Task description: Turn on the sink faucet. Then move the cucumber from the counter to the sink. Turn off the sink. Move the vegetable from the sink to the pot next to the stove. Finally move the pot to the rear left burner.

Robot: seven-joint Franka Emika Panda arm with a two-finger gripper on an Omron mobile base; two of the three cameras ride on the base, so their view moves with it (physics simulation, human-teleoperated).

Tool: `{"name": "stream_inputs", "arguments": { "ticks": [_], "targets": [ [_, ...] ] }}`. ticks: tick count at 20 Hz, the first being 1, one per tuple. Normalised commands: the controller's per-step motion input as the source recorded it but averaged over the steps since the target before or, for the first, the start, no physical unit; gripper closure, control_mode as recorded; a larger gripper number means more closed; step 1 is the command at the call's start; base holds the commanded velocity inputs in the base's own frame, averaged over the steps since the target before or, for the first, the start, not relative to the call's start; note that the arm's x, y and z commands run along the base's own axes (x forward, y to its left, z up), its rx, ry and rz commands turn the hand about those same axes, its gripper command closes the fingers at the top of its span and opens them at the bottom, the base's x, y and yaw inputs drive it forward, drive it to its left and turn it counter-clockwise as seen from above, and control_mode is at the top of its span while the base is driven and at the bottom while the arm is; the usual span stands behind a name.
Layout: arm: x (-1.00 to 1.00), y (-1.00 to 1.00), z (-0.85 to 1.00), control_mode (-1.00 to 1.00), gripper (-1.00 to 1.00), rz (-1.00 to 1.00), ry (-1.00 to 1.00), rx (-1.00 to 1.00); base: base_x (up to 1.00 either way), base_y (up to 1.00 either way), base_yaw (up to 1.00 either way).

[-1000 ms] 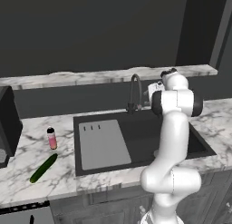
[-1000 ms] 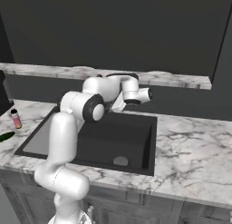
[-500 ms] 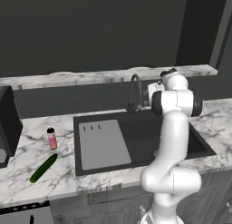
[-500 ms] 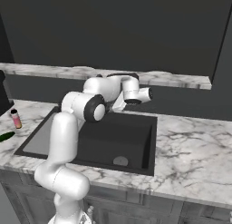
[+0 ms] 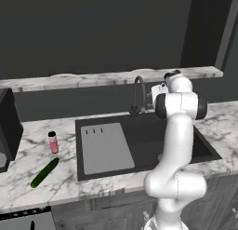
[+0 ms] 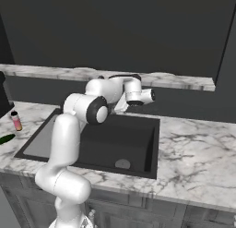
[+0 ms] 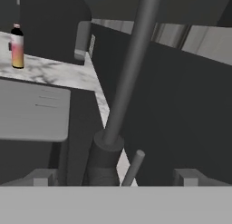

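The sink faucet [image 5: 138, 95] rises dark and arched at the back rim of the black sink [image 5: 186, 145]. My gripper [image 5: 152, 94] hovers just right of it, level with the spout's lower part. In the hand view my gripper [image 7: 115, 177] is open, with the faucet's stem [image 7: 131, 69] and its thin lever [image 7: 134, 166] between the fingertips [image 7: 43, 177], nothing touching. The cucumber [image 5: 45, 172] lies on the counter [image 5: 60, 187] left of the sink, also seen at the far left as the cucumber [image 6: 5, 139]. The pot is out of view.
A pink bottle [image 5: 53, 141] stands on the counter behind the cucumber. The grey drainboard [image 5: 106, 146] covers the sink's left half, and the drain [image 6: 122, 164] sits in the open right half. A black appliance [image 5: 8, 129] stands at the far left. A marble ledge [image 5: 93, 77] runs behind the faucet.
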Motion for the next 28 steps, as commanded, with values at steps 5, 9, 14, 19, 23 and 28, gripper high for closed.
{"name": "stream_inputs", "arguments": {
  "ticks": [5, 9, 14, 19, 23, 28],
  "targets": [
    [0.05, 0.0, 0.0, -1.0, -1.0, 0.0, 0.0, 0.0, 0.0, 0.0, 0.0],
    [0.07, 0.01, -0.04, -1.0, -1.0, 0.0, 0.0, 0.0, 0.0, 0.0, 0.0],
    [0.07, 0.0, -0.05, -1.0, -1.0, 0.0, 0.0, 0.0, 0.0, 0.0, 0.0],
    [0.05, 0.0, -0.06, -1.0, -1.0, 0.0, 0.0, 0.0, 0.0, 0.0, 0.0],
    [0.04, 0.0, -0.07, -1.0, -1.0, 0.0, 0.0, 0.0, 0.0, 0.0, 0.0],
    [0.04, 0.0, -0.06, -1.0, -1.0, 0.0, 0.0, 0.0, 0.0, 0.0, 0.0]
  ]
}}
